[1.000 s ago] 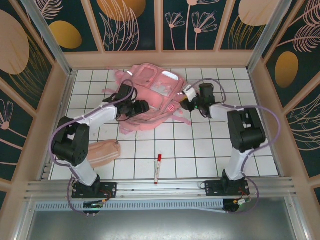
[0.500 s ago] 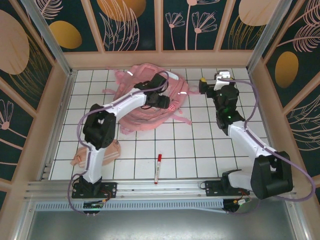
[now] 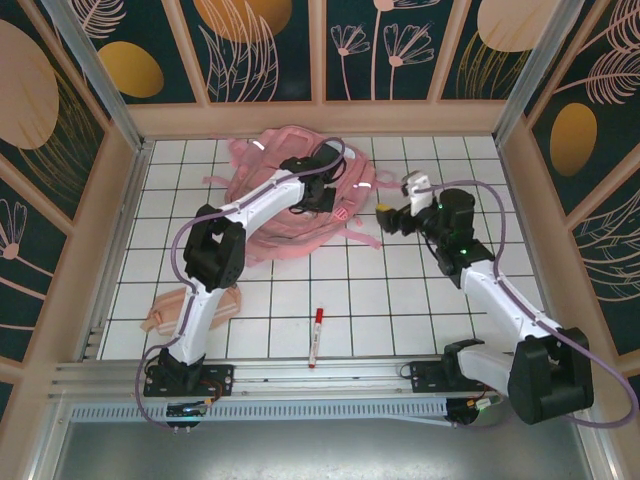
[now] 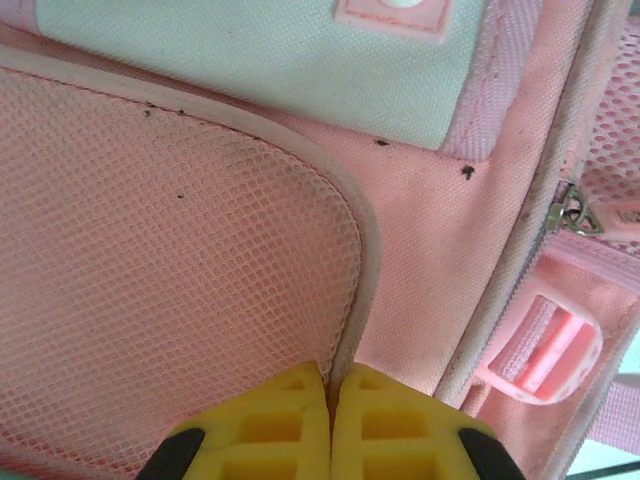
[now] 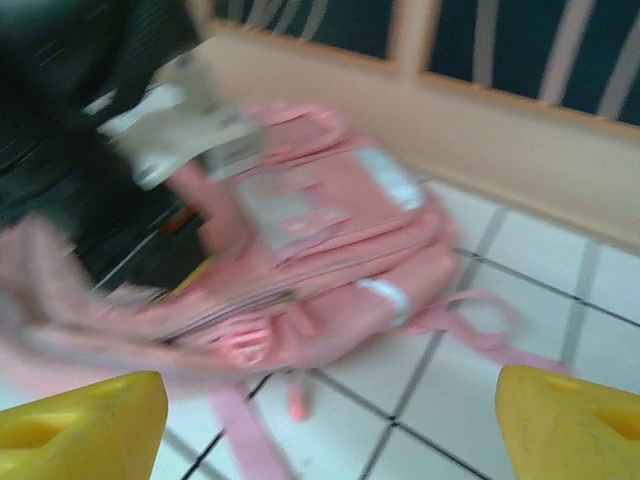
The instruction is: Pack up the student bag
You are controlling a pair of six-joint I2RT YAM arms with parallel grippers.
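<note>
White-tiled bench carried the student bag, lying flat. My left end effector was clamped shut, seemingly on the bag's mesh-pocket piping. My right end effector, just beside the bag, gaped wide and empty. A pencil pouch and red marker lay well apart from the bag, so I judged packing barely begun.

Overhead, both wrists; shared student bag

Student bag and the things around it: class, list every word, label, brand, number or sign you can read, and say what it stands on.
No text is legible.
Red-and-white badge on the student bag: too small to read.
Red-and-white pen: any print too small to read.
Right wrist view: too blurred to read anything.
</note>
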